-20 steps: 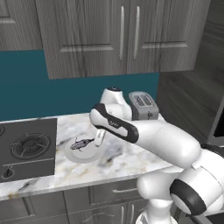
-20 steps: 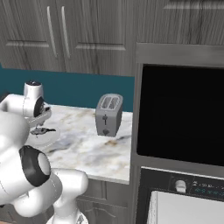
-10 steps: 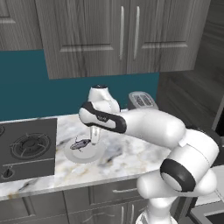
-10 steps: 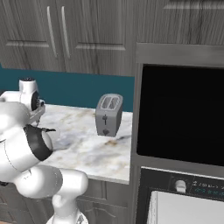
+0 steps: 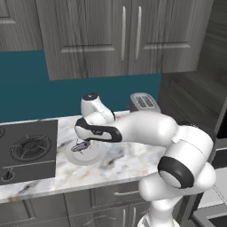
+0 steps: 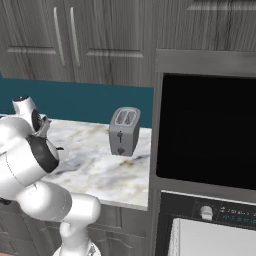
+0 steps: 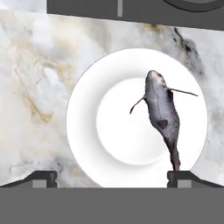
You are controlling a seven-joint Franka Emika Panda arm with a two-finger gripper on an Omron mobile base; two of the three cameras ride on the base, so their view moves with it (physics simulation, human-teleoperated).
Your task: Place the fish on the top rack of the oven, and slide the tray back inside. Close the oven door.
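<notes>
- Comparing with half a second earlier: the arm has swung further left over the counter, and the wrist now sits directly above the white plate; the plate, the toaster and the stove top have kept their places.
- Writing: no brand or label can be read. The oven control strip carries small marks beside a round knob, too small to read.
- Claw state: the gripper is spread wide, its two dark fingertips standing apart at the bottom of the hand view, one at each side of the plate.
- Claw contact: nothing is held between the fingers; the right-hand tip sits just beside the tail end of the fish, and contact cannot be confirmed.
- Fish position: it lies on the plate, off-centre toward the right rim in the hand view, head toward the stove top edge.
- Oven: the black panel above it is a separate unit, and a light grey tray shows below the control strip.
</notes>
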